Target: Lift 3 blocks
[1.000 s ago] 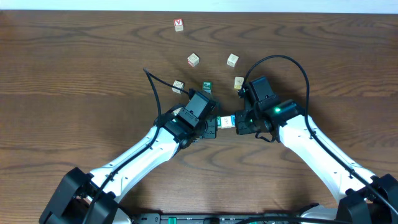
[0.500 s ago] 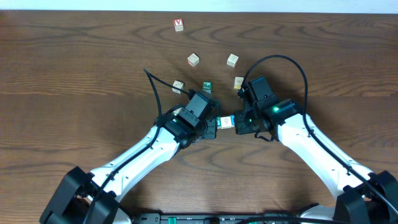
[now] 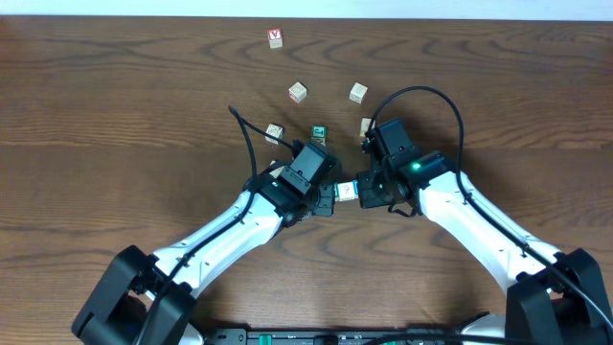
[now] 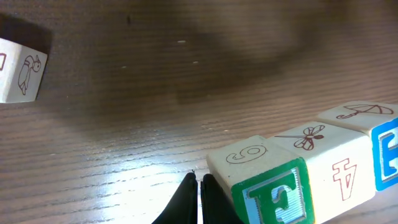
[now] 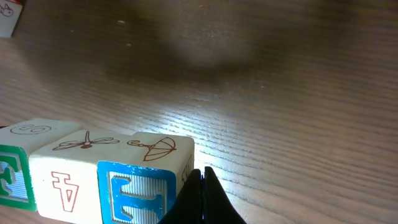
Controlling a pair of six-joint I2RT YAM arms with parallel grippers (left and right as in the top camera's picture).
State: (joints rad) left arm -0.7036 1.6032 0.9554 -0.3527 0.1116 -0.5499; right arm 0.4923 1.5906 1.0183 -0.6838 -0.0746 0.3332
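Squarely over the table [image 3: 115, 115], the green block [image 4: 273, 193], cream block [image 4: 329, 168] and blue block [image 4: 387, 158] form one row, its long axis running gripper to gripper; left gripper [image 4: 199, 186] and right gripper [image 5: 202, 180], fingers pressed together, flank opposite ends.

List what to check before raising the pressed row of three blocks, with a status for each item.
1. Row intact, with the green block, cream block and blue block touching: ok.
2. Shut left gripper at the green end: ok.
3. Shut right gripper at the blue end: ok.
4. Loose bird-picture cube apart from the row: ok.
5. Row off the table: cannot tell.
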